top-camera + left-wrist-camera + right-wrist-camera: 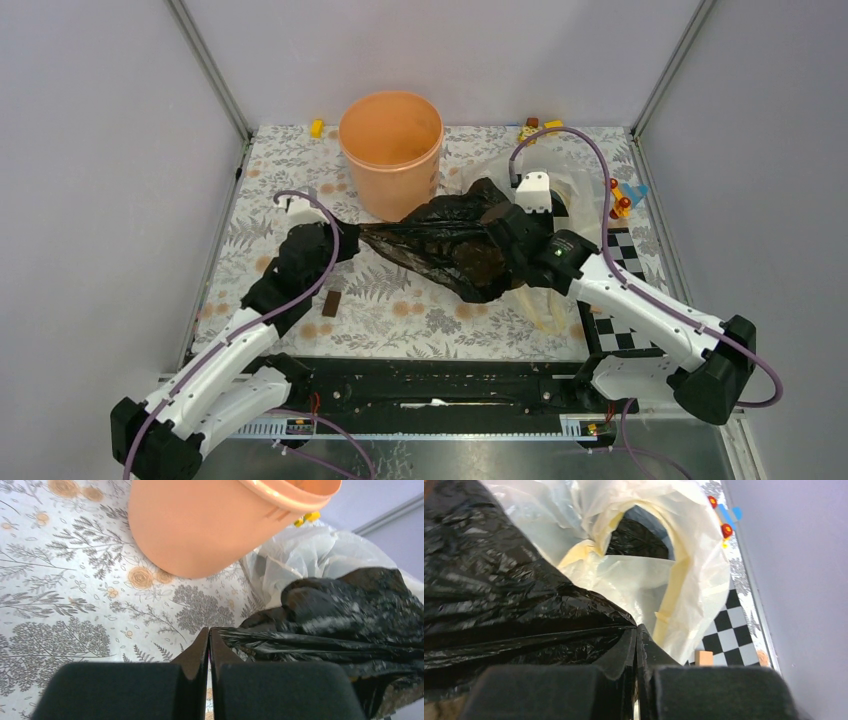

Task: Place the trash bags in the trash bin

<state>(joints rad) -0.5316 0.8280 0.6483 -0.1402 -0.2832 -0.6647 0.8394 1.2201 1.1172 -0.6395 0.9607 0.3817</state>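
The peach-orange trash bin [390, 150] stands upright at the back middle; its wall fills the top of the left wrist view [200, 525]. A black trash bag [450, 245] is stretched between my two grippers in front of the bin. My left gripper [352, 232] is shut on the bag's left end [300, 645]. My right gripper [515, 235] is shut on its right part [499, 610]. A translucent white trash bag [570, 200] lies behind and right of the black one, its mouth open in the right wrist view [659, 570].
A brown block [331, 303] lies on the floral mat near my left arm. Small toys [620, 197] and yellow pieces [317, 127] sit along the back and right edges. A checkered board [620, 300] lies at the right, with a tan block [704, 657] on it.
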